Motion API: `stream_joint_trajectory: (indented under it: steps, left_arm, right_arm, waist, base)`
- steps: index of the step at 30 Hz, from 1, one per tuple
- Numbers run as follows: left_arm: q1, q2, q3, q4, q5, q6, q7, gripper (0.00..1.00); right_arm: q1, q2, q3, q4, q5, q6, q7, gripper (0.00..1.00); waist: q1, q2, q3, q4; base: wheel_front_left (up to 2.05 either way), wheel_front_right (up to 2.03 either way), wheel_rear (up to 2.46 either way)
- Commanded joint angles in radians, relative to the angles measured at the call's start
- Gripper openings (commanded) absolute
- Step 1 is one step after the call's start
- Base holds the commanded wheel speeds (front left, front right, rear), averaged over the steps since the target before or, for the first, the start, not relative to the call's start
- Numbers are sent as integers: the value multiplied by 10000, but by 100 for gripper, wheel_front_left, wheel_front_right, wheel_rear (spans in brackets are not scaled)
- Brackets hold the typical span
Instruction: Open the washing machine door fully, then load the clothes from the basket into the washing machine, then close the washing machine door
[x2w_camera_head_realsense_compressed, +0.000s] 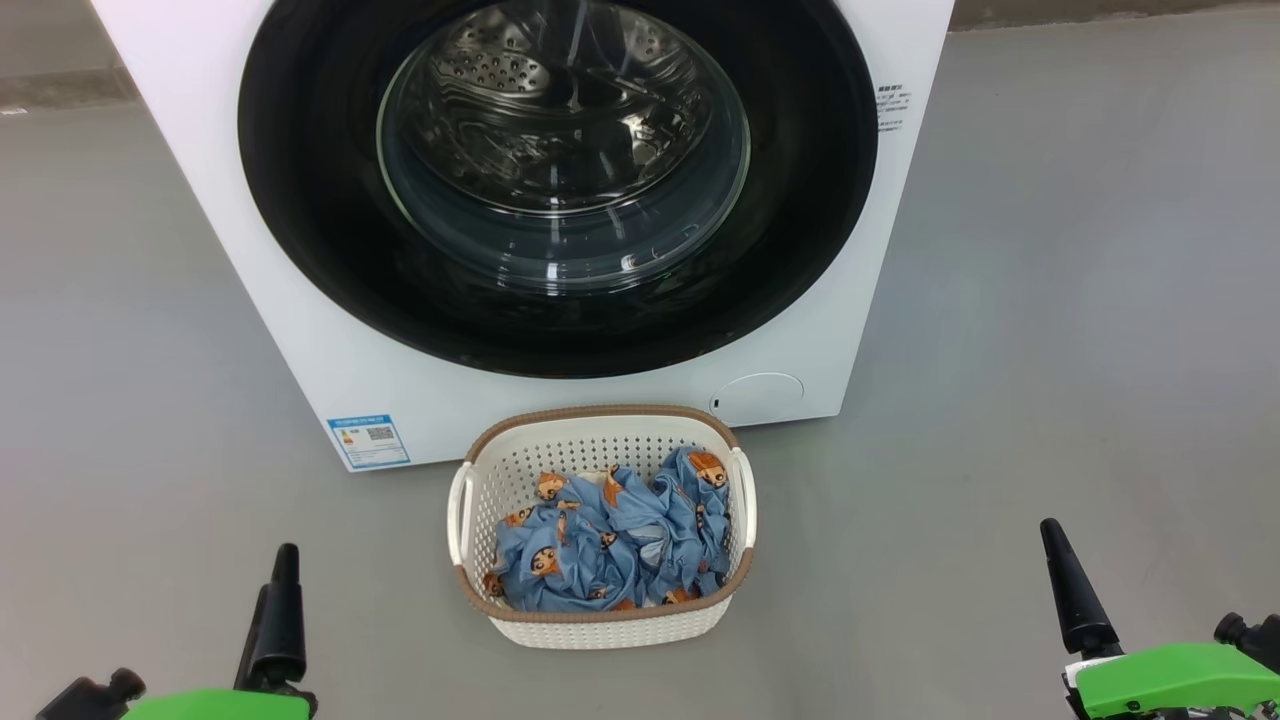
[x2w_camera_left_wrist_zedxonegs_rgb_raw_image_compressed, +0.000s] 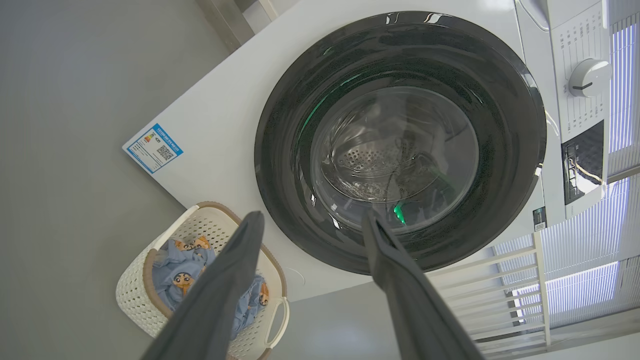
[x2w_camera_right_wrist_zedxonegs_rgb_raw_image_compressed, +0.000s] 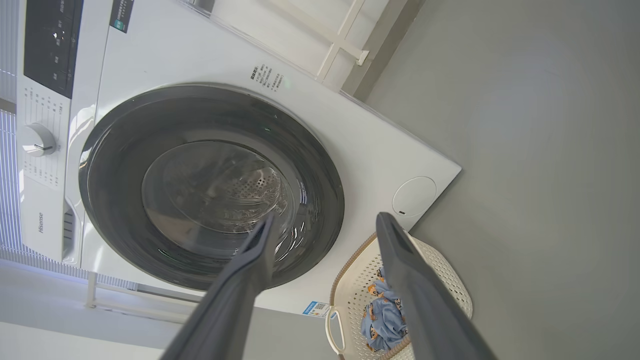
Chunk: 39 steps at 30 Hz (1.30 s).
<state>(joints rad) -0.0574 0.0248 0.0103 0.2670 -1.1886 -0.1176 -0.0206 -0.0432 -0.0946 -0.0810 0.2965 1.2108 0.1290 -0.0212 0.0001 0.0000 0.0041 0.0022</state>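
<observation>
The white washing machine (x2w_camera_head_realsense_compressed: 250, 330) stands in front of me on the floor, and the washing machine door (x2w_camera_head_realsense_compressed: 300, 200) lies shut flat against it, black ring around the glass bowl. Just before it sits the basket (x2w_camera_head_realsense_compressed: 600, 412), holding the clothes (x2w_camera_head_realsense_compressed: 610, 540), a blue bundle with orange faces. My left gripper (x2w_camera_head_realsense_compressed: 280, 570) hovers low on the left of the basket, well apart from it. At the lower right, my right gripper (x2w_camera_head_realsense_compressed: 1055, 540) is equally clear of it. Both are open and empty, as the left gripper (x2w_camera_left_wrist_zedxonegs_rgb_raw_image_compressed: 314, 214) and right gripper (x2w_camera_right_wrist_zedxonegs_rgb_raw_image_compressed: 327, 216) show in their wrist views.
Bare grey floor (x2w_camera_head_realsense_compressed: 1080, 300) spreads on both sides of the machine. A blue label (x2w_camera_head_realsense_compressed: 368, 440) and a round white flap (x2w_camera_head_realsense_compressed: 760, 397) sit low on its front. The control panel with a knob (x2w_camera_left_wrist_zedxonegs_rgb_raw_image_compressed: 590, 77) is at the top; a white railing (x2w_camera_left_wrist_zedxonegs_rgb_raw_image_compressed: 525, 280) stands beside it.
</observation>
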Motion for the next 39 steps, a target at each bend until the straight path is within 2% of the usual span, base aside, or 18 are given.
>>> stream_joint_trajectory:
  steps: [1,16,39]
  left_arm:
    - [-480,156,87,-343,510,-53,-140,100]
    - [-442,183,-276,-405,3634,147,-610,100]
    - [-478,256,-733,-137,6605,369,-1256,100]
  right_arm:
    - [-394,-153,63,-274,-461,8,-142,100]
    - [-334,-146,92,-318,-3627,10,-610,100]
    - [-349,-121,118,-78,-6847,13,-1124,100]
  waist:
    - [-1,0,0,1]
    - [-1,0,-34,25]
    - [-1,0,-82,60]
  base:
    - [0,0,0]
    - [0,0,0]
    - [0,0,0]
